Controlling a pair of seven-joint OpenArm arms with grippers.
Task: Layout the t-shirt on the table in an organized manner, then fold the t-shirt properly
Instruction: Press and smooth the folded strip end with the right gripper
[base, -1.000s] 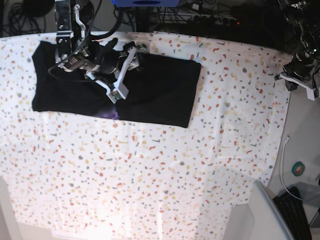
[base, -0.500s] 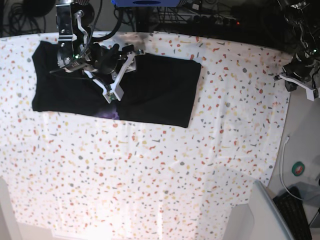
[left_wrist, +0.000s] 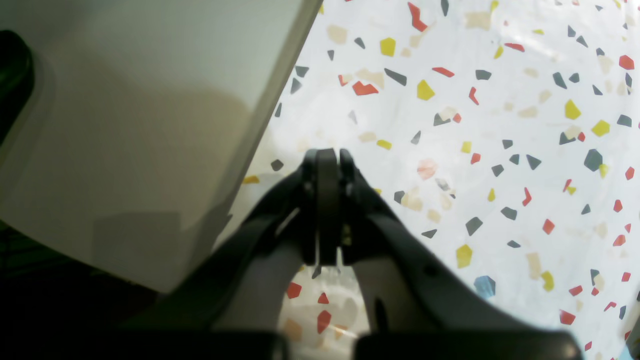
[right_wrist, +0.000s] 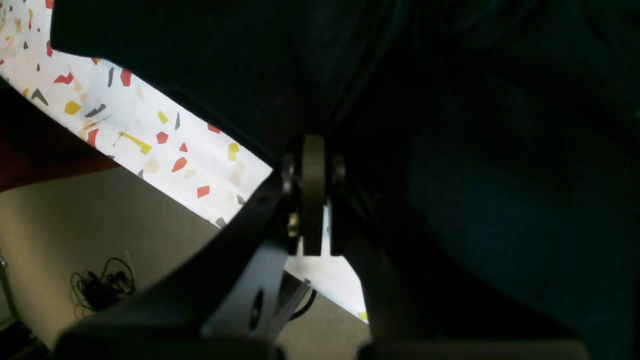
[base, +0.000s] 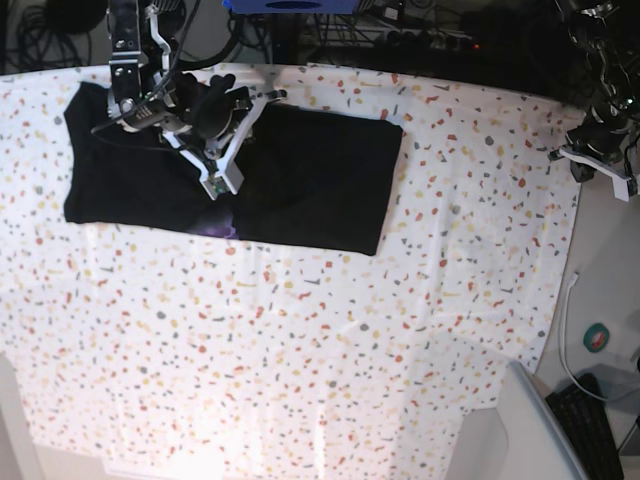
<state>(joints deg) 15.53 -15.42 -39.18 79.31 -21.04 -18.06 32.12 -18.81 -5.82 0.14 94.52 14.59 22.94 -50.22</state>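
The black t-shirt (base: 320, 180) lies as a flat folded rectangle at the back left of the flecked table (base: 330, 340). A bit of purple print shows at its front edge. My right gripper (base: 228, 183) hovers over the shirt's middle, near the back edge. In the right wrist view the right gripper (right_wrist: 312, 142) is shut, with its tips at the edge of the t-shirt (right_wrist: 475, 125). No fabric shows between them. My left gripper (base: 598, 168) hangs shut at the table's right edge. The left wrist view shows the left gripper (left_wrist: 327, 155) empty above the table (left_wrist: 500, 125).
Only a narrow strip of table (right_wrist: 150, 145) separates the shirt from the back edge, with cables on the floor (right_wrist: 102, 290) beyond. Off the right edge lie a white cable (base: 565, 330), a tape roll (base: 598, 337) and a keyboard (base: 590, 425). A grey block (base: 510, 430) stands at the front right.
My right gripper has drifted toward the table's back left and its jaws have closed. The shirt's outline is unchanged. The left arm has not moved.
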